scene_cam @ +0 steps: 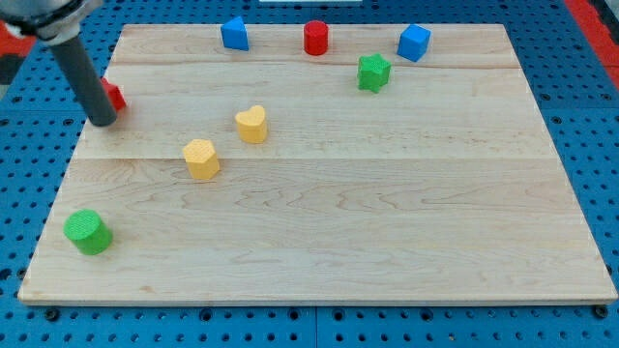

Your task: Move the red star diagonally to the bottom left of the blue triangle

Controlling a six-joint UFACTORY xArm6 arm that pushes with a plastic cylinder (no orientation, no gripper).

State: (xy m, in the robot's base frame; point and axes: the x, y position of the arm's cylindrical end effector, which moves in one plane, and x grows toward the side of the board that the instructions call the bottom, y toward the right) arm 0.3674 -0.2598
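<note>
Wooden board (pixel 319 251) on a blue pegboard bench (pixel 590 87).

Red star (pixel 114 96): near the board's left edge, upper part, mostly hidden behind the rod.

My tip (pixel 102 121): touching the red star's left side; a plain rod, with no jaws to open or close.

Blue triangle (pixel 234 34): top edge, left of centre.

Red cylinder (pixel 316 38), blue cube (pixel 414 43): top edge.

Green star (pixel 373 72): below and between these two.

Yellow heart (pixel 251 124), yellow hexagon (pixel 201 159): left of centre.

Green cylinder (pixel 89 232): bottom-left corner.

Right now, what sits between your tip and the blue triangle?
Camera view: my tip is against the red star. From the star to the blue triangle at the view's top, the board is bare.
</note>
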